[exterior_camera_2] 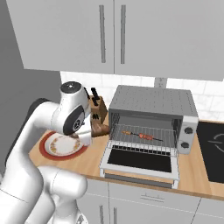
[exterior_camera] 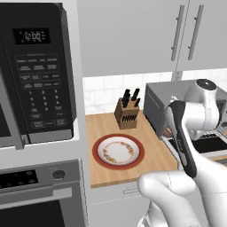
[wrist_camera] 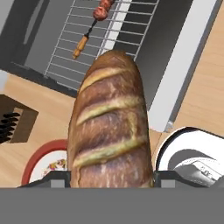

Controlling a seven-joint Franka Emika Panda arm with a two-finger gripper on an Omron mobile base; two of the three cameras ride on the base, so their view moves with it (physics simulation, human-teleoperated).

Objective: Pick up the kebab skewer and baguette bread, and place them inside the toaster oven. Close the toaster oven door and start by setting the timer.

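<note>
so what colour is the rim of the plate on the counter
Red, around a white centre with an orange-yellow floral pattern; the plate shows best in the left base view.

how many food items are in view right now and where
2. The kebab skewer lies on the wire rack inside the toaster oven. The baguette bread is held in the gripper.

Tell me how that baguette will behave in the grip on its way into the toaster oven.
The baguette looks stiff: it juts straight out from the gripper without sagging. Its rounded, crusty sides could let it twist or slip between the fingers, since it seems held near one end. Set on the wire rack beside the kebab skewer, its round body might roll a little.
</note>
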